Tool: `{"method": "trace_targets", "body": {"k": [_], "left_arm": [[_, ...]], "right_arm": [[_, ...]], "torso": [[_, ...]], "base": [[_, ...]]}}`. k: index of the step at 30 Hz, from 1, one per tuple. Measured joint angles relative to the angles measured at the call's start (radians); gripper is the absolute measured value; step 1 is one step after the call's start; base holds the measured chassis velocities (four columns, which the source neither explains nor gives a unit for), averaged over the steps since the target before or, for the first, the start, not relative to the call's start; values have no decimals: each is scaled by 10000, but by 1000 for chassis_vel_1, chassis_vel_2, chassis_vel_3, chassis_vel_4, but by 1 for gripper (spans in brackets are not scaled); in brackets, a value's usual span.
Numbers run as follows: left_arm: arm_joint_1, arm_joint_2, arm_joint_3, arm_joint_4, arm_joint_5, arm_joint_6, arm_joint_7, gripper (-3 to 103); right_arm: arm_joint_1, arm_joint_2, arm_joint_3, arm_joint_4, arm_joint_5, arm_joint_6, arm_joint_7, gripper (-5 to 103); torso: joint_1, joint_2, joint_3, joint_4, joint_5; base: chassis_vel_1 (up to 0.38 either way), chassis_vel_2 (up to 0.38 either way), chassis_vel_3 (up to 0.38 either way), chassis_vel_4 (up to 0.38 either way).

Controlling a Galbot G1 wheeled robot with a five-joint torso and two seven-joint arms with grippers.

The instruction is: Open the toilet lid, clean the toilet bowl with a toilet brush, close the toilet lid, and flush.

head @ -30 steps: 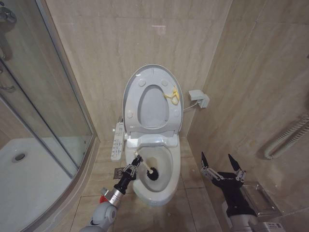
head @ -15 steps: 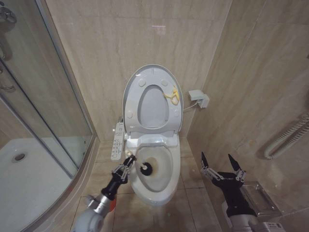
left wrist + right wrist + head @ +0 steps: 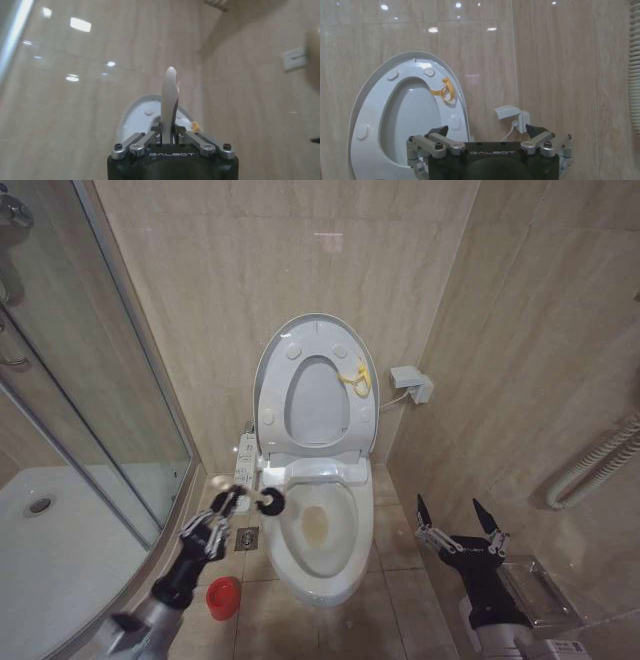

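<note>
The toilet lid (image 3: 268,380) stands raised against the back wall with the ring seat and its yellow loop up against it; it also shows as the toilet lid (image 3: 370,93) and the toilet lid (image 3: 132,116). Below lies the open toilet bowl (image 3: 322,525), a yellowish stain at its bottom. My left gripper (image 3: 226,505) is shut on the white handle of the toilet brush (image 3: 271,501), whose dark head hangs over the bowl's left rim. The handle of the toilet brush (image 3: 170,93) juts out from my left gripper (image 3: 169,137). My right gripper (image 3: 460,522) hangs open to the right of the bowl, also seen as my right gripper (image 3: 487,132).
A red brush holder (image 3: 223,597) stands on the floor left of the bowl, near a floor drain (image 3: 247,538). A control panel (image 3: 243,468) hangs beside the seat. The glass shower door (image 3: 95,410) and white shower tray (image 3: 50,550) close off the left. A wall socket box (image 3: 412,384) and ribbed hose (image 3: 590,465) are on the right.
My left gripper has lifted the brush out of the bowl and swung it left, to the bowl's left rim. The red holder has come into sight. The right arm is still.
</note>
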Motion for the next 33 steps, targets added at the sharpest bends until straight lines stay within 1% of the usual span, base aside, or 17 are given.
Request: {"method": "trace_targets", "body": {"k": [2, 3, 4, 7, 8, 12, 13, 16, 17, 20, 21, 22, 23, 25, 26, 28, 33], "left_arm": [[631, -394, -248, -525, 311, 16, -326, 15], [631, -394, -248, -525, 311, 16, -326, 15], [865, -609, -361, -661, 552, -22, -452, 15], [1271, -1200, -699, -380, 1290, -391, -848, 15], [1271, -1200, -699, -380, 1290, -391, -848, 15], [898, -1346, -767, 1039, 1404, -871, -1204, 15], [898, -1346, -767, 1039, 1404, -871, -1204, 15], [295, -1269, -351, 2238, 1280, -957, -1522, 15], [295, -1269, -351, 2238, 1280, -957, -1522, 15], [-221, -1302, -139, 3505, 1232, -1236, -1606, 15], [-221, -1302, -139, 3505, 1232, -1236, -1606, 15], [-478, -1295, -73, 4125, 1205, -1355, -1668, 15], [-588, -1287, -49, 4410, 1184, -1396, -1696, 15], [-695, -1276, -27, 4672, 1144, -1418, -1718, 15], [-931, -1240, 74, 5253, 909, -1394, -1817, 15], [-1171, -1208, 152, 5771, 747, -1334, -1911, 15], [-1469, -1140, 157, 6369, 643, -1353, -1923, 15]], "right_arm": [[0, 0, -1, -1, 0, 0, 0, 100], [0, 0, -1, -1, 0, 0, 0, 100], [0, 0, 0, 0, 0, 0, 0, 100], [0, 0, 0, 0, 0, 0, 0, 100], [0, 0, 0, 0, 0, 0, 0, 100], [0, 0, 0, 0, 0, 0, -1, 100], [0, 0, 0, 0, 0, 0, -1, 100], [0, 0, 0, 0, 0, 0, 2, 100], [0, 0, 0, 0, 0, 0, 2, 100], [0, 0, 0, 0, 0, 0, -1, 100], [0, 0, 0, 0, 0, 0, -1, 100], [0, 0, 0, 0, 0, 0, 0, 100], [0, 0, 0, 0, 0, 0, 0, 100], [0, 0, 0, 0, 0, 0, -1, 100], [0, 0, 0, 0, 0, 0, 0, 100], [0, 0, 0, 0, 0, 0, 1, 100], [0, 0, 0, 0, -1, 0, -1, 100]], "torso": [[-1, 0, -1, 0, 2], [-1, 0, -1, 0, 2], [-1, 0, -1, -2, 4], [-1, 0, 0, -3, 4], [-1, 0, 0, -3, 4], [0, 0, 1, -2, 0], [0, 0, 1, -2, 0], [0, 0, 1, -7, -1], [0, 0, 1, -7, -1], [1, 0, 1, -4, -1], [1, 0, 1, -4, -1], [1, -1, 1, -3, -1], [1, 0, 1, -4, -1], [1, -1, 1, -3, -1], [1, -1, 1, -3, -1], [1, -1, 1, -3, -1], [1, 0, 1, -3, 0]], "base": [[0, 0, 0, 0], [0, 0, 0, 0], [0, 0, 0, 0], [0, 0, 0, 0], [0, 0, 0, 0], [0, 0, 0, 0], [0, 0, 0, 0], [0, 0, 0, 0], [0, 0, 0, 0], [0, 0, 0, 0], [0, 0, 0, 0], [0, 0, 0, 0], [0, 0, 0, 0], [0, 0, 0, 0], [0, 0, 0, 0], [0, 0, 0, 0], [0, 0, 0, 0]]}}
